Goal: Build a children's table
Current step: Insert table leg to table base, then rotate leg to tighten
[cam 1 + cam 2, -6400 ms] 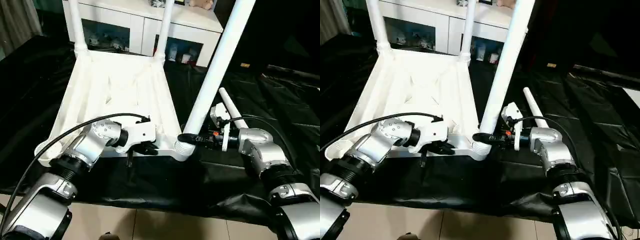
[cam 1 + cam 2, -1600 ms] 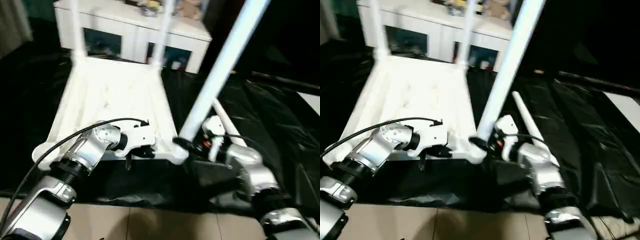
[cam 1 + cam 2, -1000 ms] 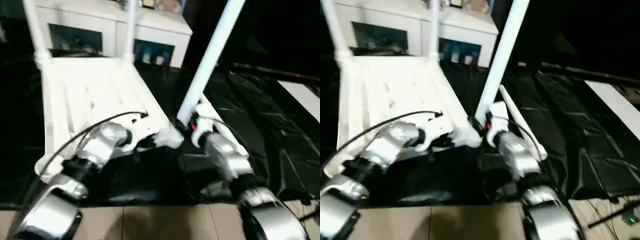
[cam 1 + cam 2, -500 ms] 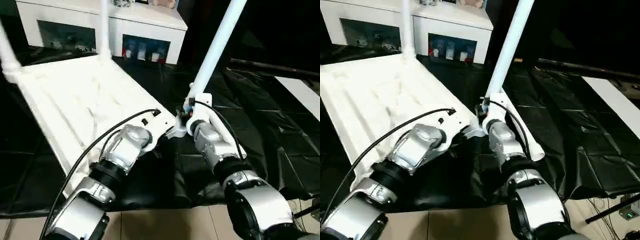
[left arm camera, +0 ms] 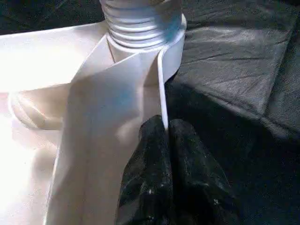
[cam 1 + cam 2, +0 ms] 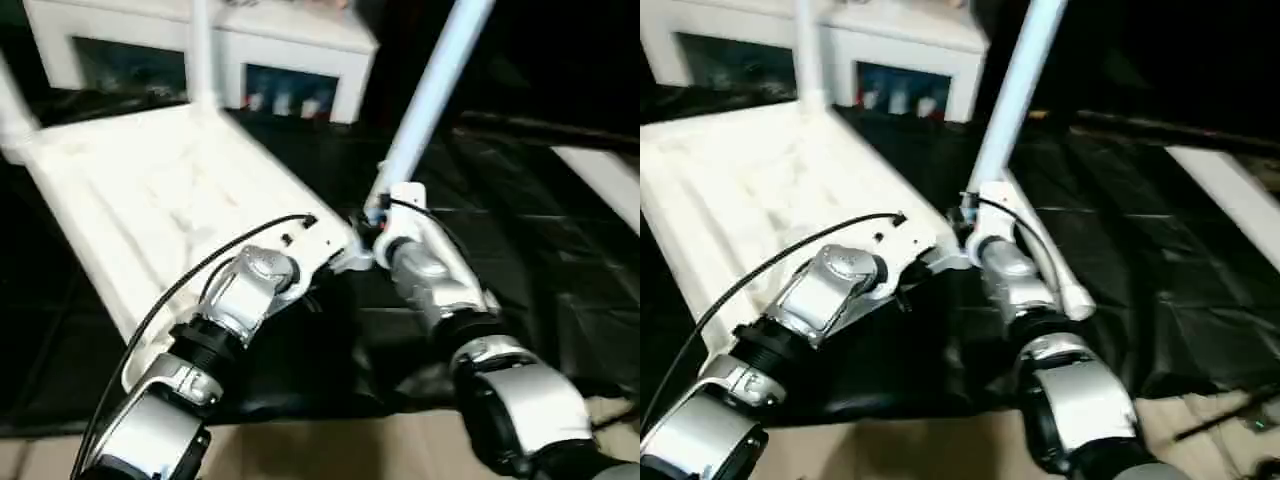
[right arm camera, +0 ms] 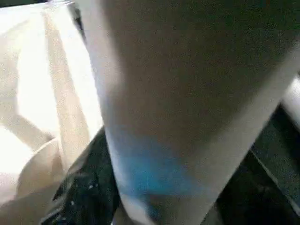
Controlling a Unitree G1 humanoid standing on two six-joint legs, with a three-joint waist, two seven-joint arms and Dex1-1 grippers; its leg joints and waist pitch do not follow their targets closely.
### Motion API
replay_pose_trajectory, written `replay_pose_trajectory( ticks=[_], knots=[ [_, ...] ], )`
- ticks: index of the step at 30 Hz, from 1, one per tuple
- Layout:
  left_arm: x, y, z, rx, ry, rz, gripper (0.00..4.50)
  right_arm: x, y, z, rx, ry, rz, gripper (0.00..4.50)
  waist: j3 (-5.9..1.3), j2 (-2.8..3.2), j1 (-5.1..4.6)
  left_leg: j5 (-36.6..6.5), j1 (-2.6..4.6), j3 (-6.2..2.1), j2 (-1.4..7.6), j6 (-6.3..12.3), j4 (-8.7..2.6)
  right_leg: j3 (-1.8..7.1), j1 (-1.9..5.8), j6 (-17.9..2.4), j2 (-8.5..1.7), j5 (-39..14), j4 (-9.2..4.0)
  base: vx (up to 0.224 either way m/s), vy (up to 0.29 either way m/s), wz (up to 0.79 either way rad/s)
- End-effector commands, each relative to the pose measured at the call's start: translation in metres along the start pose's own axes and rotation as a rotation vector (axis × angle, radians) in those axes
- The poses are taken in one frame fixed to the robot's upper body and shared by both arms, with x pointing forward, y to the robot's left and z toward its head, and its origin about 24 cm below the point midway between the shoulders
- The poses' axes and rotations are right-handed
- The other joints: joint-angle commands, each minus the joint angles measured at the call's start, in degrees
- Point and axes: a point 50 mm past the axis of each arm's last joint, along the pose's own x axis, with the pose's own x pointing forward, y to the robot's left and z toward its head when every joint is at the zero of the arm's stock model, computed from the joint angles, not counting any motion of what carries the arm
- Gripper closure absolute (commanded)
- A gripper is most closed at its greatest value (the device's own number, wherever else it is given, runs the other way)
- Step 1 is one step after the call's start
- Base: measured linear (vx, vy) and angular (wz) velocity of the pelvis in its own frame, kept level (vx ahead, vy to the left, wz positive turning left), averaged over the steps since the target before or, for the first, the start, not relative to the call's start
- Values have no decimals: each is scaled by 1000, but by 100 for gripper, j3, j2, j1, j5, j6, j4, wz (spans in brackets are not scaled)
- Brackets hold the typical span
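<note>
While the left end effector (image 5: pixel 164 140) pinches the tabletop (image 6: pixel 150 200) edge rib, the right's spread beside the leg (image 6: pixel 425 100) is unclear.

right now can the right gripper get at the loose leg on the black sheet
Probably yes. The loose leg lies on the black sheet right beside the right arm, partly hidden by it. But the right gripper is at the base of the standing leg, so it must back off first.

Two head cameras, set side by side, look forward and down over both silver forearms at the upturned tabletop (image 6: pixel 150 200) and its near corner. The left wrist camera sits very close to that same corner socket (image 5: pixel 140 28). The right wrist camera presses close against the leg (image 7: pixel 187 93) rising there.
</note>
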Motion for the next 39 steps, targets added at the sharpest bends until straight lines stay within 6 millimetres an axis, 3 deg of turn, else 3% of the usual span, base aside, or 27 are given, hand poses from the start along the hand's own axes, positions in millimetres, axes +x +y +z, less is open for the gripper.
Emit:
replay_pose_trajectory(
  ticks=[1,4,6,12,20,24,27,29,30,32,35,39],
  knots=[
    [-3,5,-11,5,42,-10,450,-4,-22,11,-26,-14,-9,151,-298,80,30,-736,31,11,148,148,-316,300,290,-1022,-308,313,-306,0,0,0],
    [-5,10,-11,10,35,-1,450,-6,-25,19,-52,-41,29,126,-310,82,68,-211,60,36,140,319,-271,302,319,-1176,-289,897,-246,0,0,0],
    [-8,14,-11,21,29,-5,450,-8,-27,26,-67,-68,80,126,-303,82,77,-198,74,45,143,355,-263,304,325,-1260,-305,886,-243,0,0,0],
    [-15,19,-15,63,13,-59,450,-28,-29,31,-165,-81,335,61,-273,86,104,-353,79,27,152,329,-270,307,362,-1218,-299,673,-279,0,0,0],
    [-24,18,-23,139,-5,-151,450,-52,-44,20,-239,-23,478,61,-276,76,111,-460,82,20,158,319,-254,308,365,-1328,-307,533,-272,0,0,0],
    [-33,-1,-21,244,-86,-359,450,-64,-48,14,-281,17,536,61,-276,63,121,-458,85,14,179,303,-252,306,368,-1360,-329,442,-261,0,0,0],
    [-35,-6,-22,255,-87,-409,450,-67,-48,11,-293,30,576,61,-268,70,132,-446,115,42,173,336,-240,308,329,-1418,-295,530,-252,0,0,0],
    [-35,-10,-23,273,-91,-439,450,-71,-48,7,-311,48,622,61,-258,44,150,-619,99,33,183,291,-250,304,334,-1369,-319,196,-272,0,0,0],
    [-36,-11,-23,277,-96,-449,450,-72,-48,5,-317,55,638,61,-254,60,172,-707,111,30,190,248,-256,305,325,-1331,-330,31,-285,0,0,0],
    [-36,-12,-22,278,-101,-454,450,-75,-46,3,-320,73,681,61,-257,49,203,-722,136,39,191,221,-249,309,309,-1316,-331,-6,-286,0,0,0],
    [-37,-12,-22,284,-105,-456,450,-81,-43,-2,-328,104,752,61,-256,2,228,-628,119,41,190,282,-244,305,324,-1283,-327,41,-275,0,0,0],
    [-38,-12,-23,287,-104,-461,450,-79,-45,-6,-361,119,740,61,-253,0,242,-686,106,34,185,192,-245,302,312,-1196,-344,-202,-286,0,0,0]
  ],
)
